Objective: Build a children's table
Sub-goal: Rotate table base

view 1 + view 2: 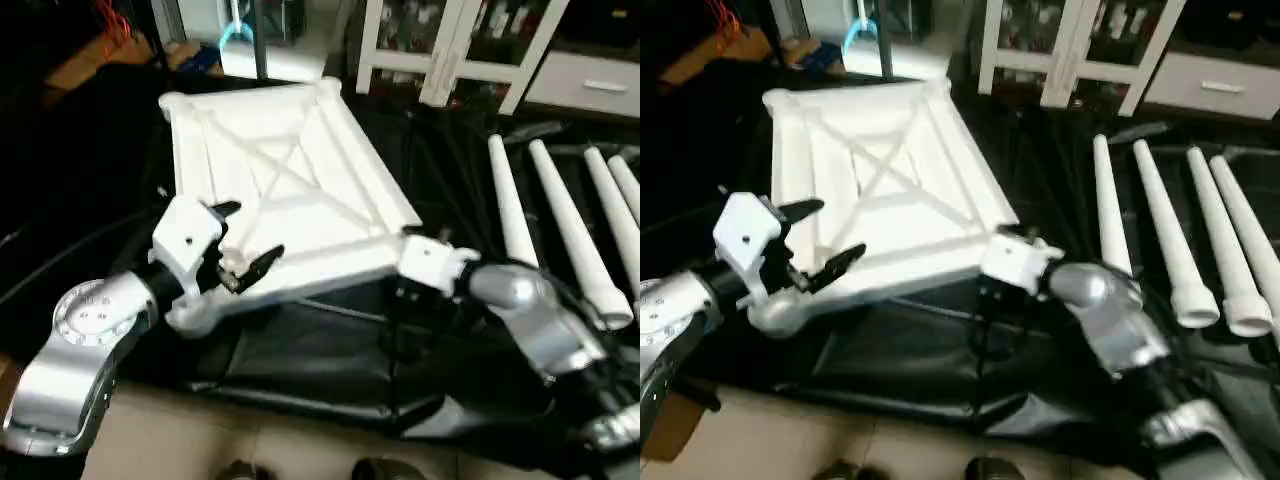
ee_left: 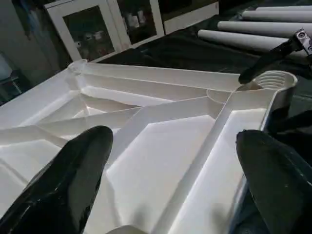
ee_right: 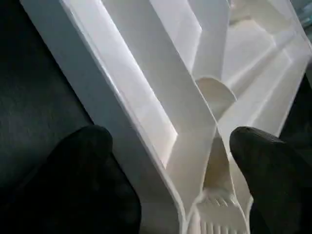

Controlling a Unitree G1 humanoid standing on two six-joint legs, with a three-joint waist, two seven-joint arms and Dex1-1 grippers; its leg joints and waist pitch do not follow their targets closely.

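your left gripper sits left of centre in the left eye view, its two black fingers spread wide over the near edge of the white tabletop, pinching nothing. your right gripper is at the tabletop's near right corner, right of centre in that view, its fingers also spread wide, one on each side of the corner rim with nothing clamped. the tabletop lies ribbed side up, x-ribs showing, across the upper middle of the frame on the black-draped work table. four white tube legs lie side by side on the cloth at the right edge, well apart from the tabletop.
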